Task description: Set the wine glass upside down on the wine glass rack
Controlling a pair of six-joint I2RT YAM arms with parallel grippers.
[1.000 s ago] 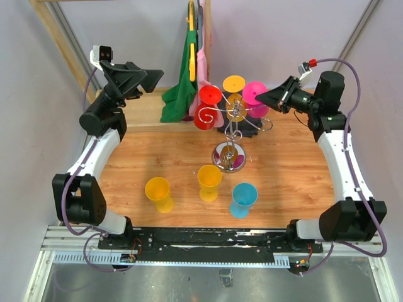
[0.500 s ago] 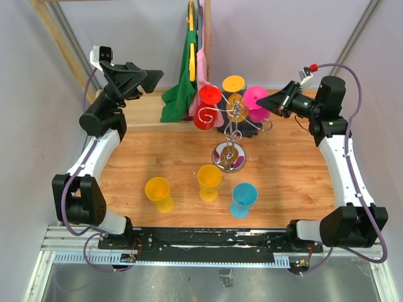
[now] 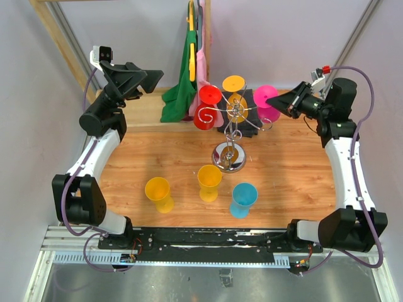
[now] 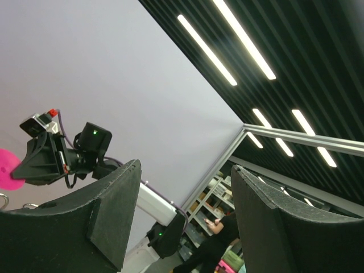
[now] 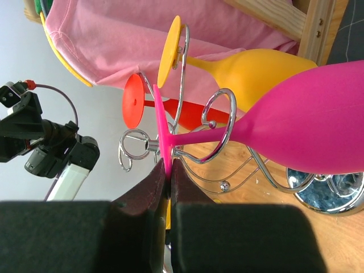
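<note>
Three glasses sit at the wine glass rack (image 3: 229, 157) in the upper middle of the top view: a red glass (image 3: 210, 95), an orange glass (image 3: 233, 83) and the pink wine glass (image 5: 307, 122). The right end effector (image 5: 169, 170) pinches the rim of the pink wine glass's foot, and in the right wrist view the stem lies in a chrome spiral loop. The left end effector (image 4: 185, 173) is at the upper left, spread wide and holding nothing. Lower down, a yellow glass (image 3: 157, 187), an amber glass (image 3: 209, 176) and a cyan glass (image 3: 244, 195) stand on the worktop (image 3: 289, 170).

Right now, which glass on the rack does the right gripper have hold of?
The pink wine glass: the right gripper pinches the rim of its foot. The red glass and the orange glass hang untouched.
</note>
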